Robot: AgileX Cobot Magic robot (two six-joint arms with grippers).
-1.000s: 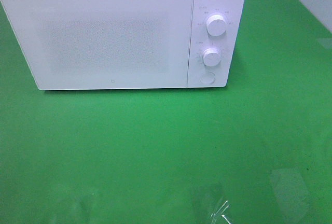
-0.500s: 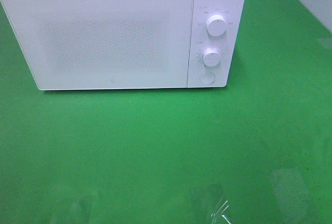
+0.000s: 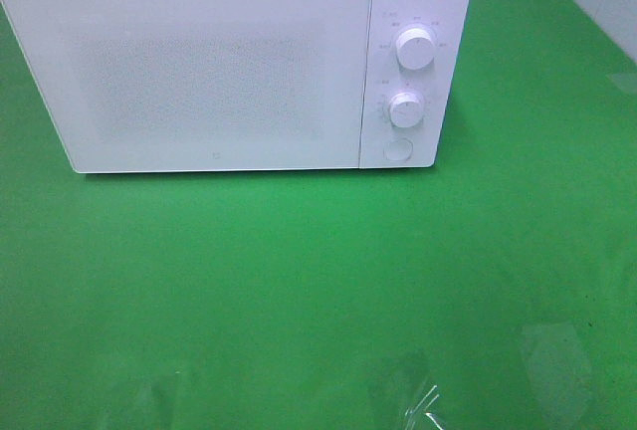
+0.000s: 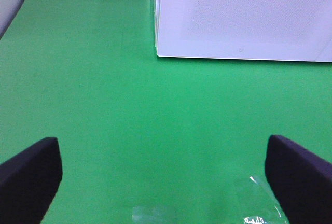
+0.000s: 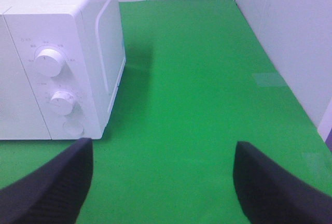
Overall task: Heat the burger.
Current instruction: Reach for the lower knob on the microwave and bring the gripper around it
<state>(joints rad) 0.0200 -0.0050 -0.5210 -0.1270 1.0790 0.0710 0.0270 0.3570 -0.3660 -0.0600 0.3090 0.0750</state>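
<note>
The burger is out of view in every frame. A white microwave (image 3: 214, 72) stands at the back of the green table with its door shut; it also shows as the microwave (image 4: 244, 16) in the left wrist view and the microwave (image 5: 57, 63) in the right wrist view. On its right panel are two round knobs (image 3: 415, 49) and a round button (image 3: 398, 149). Neither arm appears in the exterior high view. My left gripper (image 4: 166, 175) is open over bare green cloth in front of the door. My right gripper (image 5: 163, 180) is open too, with nothing between its fingers, near the microwave's right front corner.
Green cloth (image 3: 299, 271) covers the table. White walls (image 5: 290, 37) border it on the right and behind. Shiny clear tape patches (image 3: 418, 400) lie near the front edge.
</note>
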